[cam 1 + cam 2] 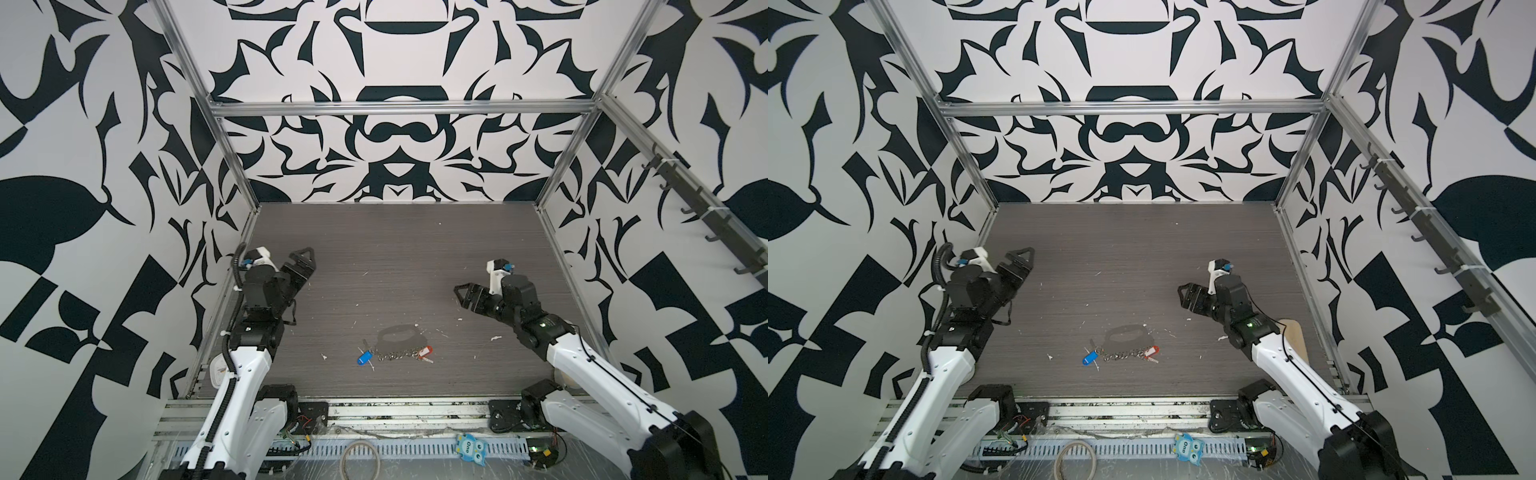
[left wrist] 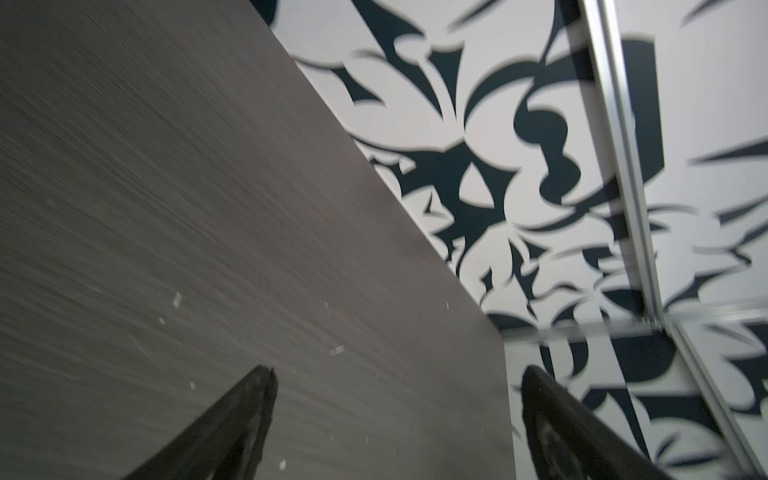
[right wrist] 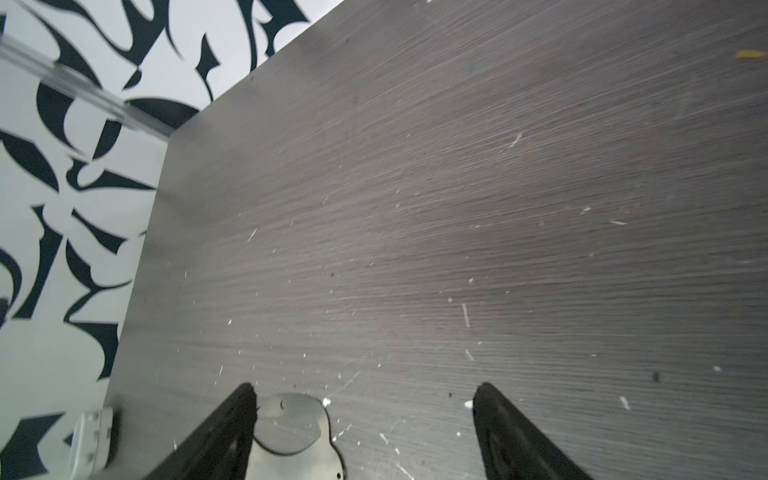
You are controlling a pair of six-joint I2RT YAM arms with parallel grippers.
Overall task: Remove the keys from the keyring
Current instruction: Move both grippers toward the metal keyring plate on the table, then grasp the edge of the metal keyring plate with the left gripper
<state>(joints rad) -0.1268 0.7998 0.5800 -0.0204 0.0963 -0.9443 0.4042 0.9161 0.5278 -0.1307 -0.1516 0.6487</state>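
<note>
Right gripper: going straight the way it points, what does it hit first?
Likely bare table. The right gripper angles down at it, and the keyring lies off to the side of that line. Depth is unclear.

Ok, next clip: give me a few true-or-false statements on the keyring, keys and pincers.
1. The left pincer and right pincer are open and hold nothing. True.
2. The blue key lies at the right end of the keyring in both top views. False: it lies at the left end; the red key is at the right end.
3. The left pincer touches the keyring. False: it is well apart, off to the left.
4. The keyring lies flat on the table. True.
</note>
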